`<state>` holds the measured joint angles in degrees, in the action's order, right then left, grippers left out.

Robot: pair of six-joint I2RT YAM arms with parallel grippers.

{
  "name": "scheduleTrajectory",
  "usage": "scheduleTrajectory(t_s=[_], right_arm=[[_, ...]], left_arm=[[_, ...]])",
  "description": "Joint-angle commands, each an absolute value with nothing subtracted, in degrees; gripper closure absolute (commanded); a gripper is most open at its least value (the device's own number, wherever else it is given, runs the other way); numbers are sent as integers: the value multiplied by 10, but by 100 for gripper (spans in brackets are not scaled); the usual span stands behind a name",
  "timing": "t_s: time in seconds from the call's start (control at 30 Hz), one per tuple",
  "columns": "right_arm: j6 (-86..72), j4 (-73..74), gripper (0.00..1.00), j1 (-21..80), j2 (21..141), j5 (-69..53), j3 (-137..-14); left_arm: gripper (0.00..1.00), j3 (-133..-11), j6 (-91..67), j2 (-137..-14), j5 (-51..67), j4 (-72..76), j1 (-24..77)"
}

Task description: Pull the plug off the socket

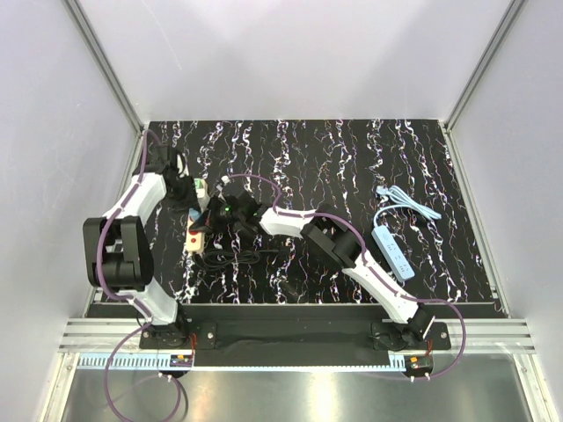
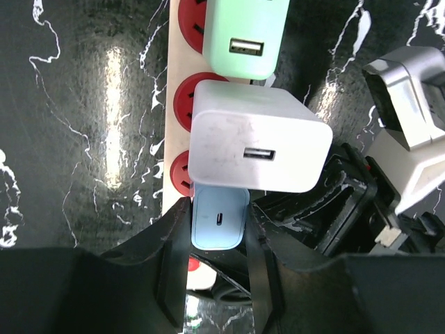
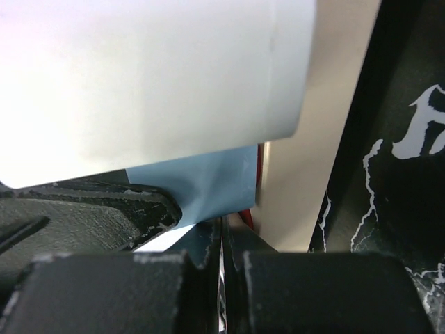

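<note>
The beige-tan socket strip [image 2: 165, 174] with red round sockets lies at the left of the mat [image 1: 197, 233]. Three adapters stand in it: a mint green one [image 2: 245, 35], the white cube plug [image 2: 261, 142] and a light blue one [image 2: 217, 219]. My left gripper [image 2: 217, 229] is shut on the light blue adapter, one finger against each side, just below the white plug. My right gripper [image 3: 222, 240] is shut with nothing between its fingers, its tips low against the strip [image 3: 306, 160] beside the light blue adapter [image 3: 201, 184], under the white plug [image 3: 146, 76].
The strip's black cord [image 1: 233, 257] coils in front of it. A light blue power strip [image 1: 393, 252] with its blue cord [image 1: 400, 202] lies at the right. The right arm's wrist [image 2: 407, 132] crowds close to the right of the adapters.
</note>
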<state>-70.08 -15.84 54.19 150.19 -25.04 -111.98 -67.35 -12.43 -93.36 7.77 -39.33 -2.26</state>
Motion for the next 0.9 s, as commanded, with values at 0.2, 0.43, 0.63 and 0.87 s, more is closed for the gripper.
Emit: scheduleTrajectory(t_s=[0.2,0.43,0.63,0.87], right_arm=[[-661,-4,100,544,1548,-180,-1083],[-662,-40,100,546,1545,-202,-1062],[-665,-58,100,545,1544,-203,-1047],[-682,-104,100,545,1530,-210,-1012]], left_arm=[[100,-787,-163,-955,109,-436,-10],[100,-779,-152,-953,133,-390,-32],[100,-680,-154,-887,155,-287,-32],[100,-607,-197,-850,201,-219,-52]])
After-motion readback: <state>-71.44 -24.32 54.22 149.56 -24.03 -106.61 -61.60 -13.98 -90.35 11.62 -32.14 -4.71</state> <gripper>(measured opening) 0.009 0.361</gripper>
